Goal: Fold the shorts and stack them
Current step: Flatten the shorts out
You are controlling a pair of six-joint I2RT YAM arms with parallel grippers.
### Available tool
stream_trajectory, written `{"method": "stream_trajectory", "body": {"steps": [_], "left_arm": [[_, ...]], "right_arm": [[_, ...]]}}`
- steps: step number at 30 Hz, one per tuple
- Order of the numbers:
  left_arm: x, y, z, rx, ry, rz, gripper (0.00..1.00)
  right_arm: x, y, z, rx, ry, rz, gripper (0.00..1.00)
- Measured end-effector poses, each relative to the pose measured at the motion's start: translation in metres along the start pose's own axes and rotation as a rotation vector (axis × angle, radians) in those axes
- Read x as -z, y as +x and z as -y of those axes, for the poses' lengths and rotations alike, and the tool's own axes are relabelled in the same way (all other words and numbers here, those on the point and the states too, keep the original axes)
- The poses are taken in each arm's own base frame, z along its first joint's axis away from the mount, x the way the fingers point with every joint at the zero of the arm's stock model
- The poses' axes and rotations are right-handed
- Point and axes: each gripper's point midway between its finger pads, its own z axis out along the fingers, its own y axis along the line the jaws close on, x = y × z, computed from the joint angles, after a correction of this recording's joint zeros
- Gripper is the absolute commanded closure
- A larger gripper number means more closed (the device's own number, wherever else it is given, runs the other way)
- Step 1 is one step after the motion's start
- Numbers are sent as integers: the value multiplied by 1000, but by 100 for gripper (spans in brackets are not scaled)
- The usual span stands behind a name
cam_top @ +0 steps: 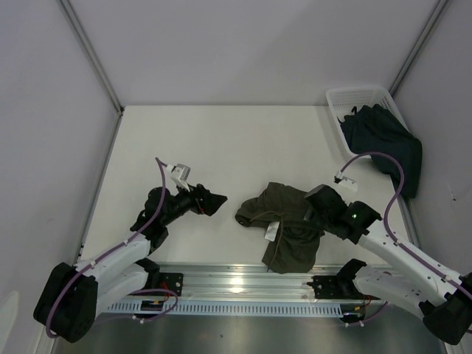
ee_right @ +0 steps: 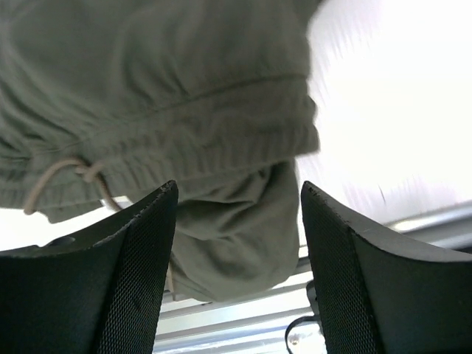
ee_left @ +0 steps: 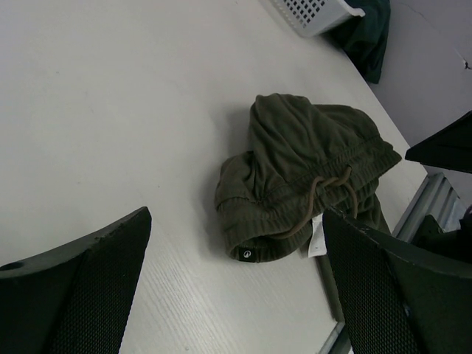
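The olive-green shorts (cam_top: 284, 221) lie crumpled near the table's front edge, with the drawstring and a white label showing in the left wrist view (ee_left: 306, 177). One leg hangs over the front rail. The dark navy-teal shorts (cam_top: 383, 144) lie in the white basket and spill over its right side. My left gripper (cam_top: 217, 202) is open and empty, just left of the olive shorts and pointing at them (ee_left: 236, 295). My right gripper (cam_top: 306, 215) is open and sits over the right part of the olive shorts (ee_right: 184, 110). Its jaws stand wide apart (ee_right: 240, 258) above the cloth, not closed on it.
The white mesh basket (cam_top: 346, 99) stands at the back right corner and shows in the left wrist view (ee_left: 313, 11). A metal rail (cam_top: 236, 284) runs along the front edge. Grey walls enclose the table on three sides.
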Motion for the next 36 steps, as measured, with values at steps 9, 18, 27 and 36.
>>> {"method": "stream_trajectory", "body": {"steps": [9,18,27,36], "left_arm": [[-6,16,8,12,48,-75,1],[-7,16,13,7,63,-75,1],[-9,15,13,6,63,-79,1],[-11,15,11,-11,54,-79,1]], "right_arm": [[-6,15,24,-105,125,-2,34],[-26,22,44,-147,213,33,28],[-71,8,22,-185,174,49,40],[-107,-30,-69,-81,59,56,38]]}}
